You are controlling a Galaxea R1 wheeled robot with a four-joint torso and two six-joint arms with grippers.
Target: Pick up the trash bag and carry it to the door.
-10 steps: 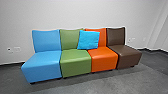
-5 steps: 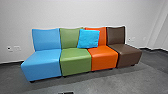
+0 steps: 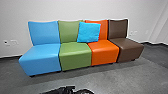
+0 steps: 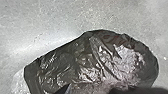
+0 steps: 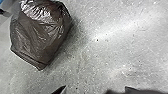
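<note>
On the grey floor (image 5: pixel 107 50), the dark, shiny trash bag (image 5: pixel 37 37) lies crumpled, apart from the right claw (image 5: pixel 95 90), which is spread wide, while the state of the left claw (image 4: pixel 87 90) cannot be told. Against the wall (image 3: pixel 75 8) stands a row of blue (image 3: pixel 45 52), green (image 3: pixel 75 53), orange (image 3: pixel 103 52) and brown (image 3: pixel 130 47) chairs, with a bright blue cushion (image 3: pixel 88 32) leaning across the backs of the green and orange ones.
</note>
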